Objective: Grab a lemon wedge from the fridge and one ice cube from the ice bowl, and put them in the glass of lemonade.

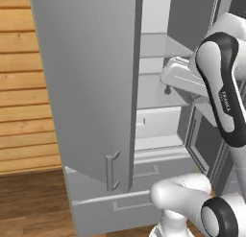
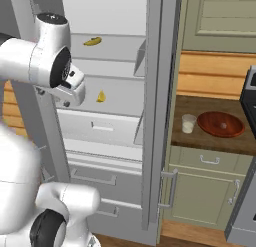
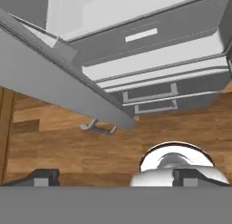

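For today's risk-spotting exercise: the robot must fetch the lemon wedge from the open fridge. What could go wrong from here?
1. The end effector is open, holds nothing and looks down at the fridge drawers; the lemon wedge lies on a shelf, so the reach may miss.
2. A banana lies on the shelf above; it could be taken by mistake.
3. The open fridge door stands close beside the arm; a swing might hit it.

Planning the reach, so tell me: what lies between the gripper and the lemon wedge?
Nothing: in the right base view, bare shelf back separates the open gripper from the lemon wedge.
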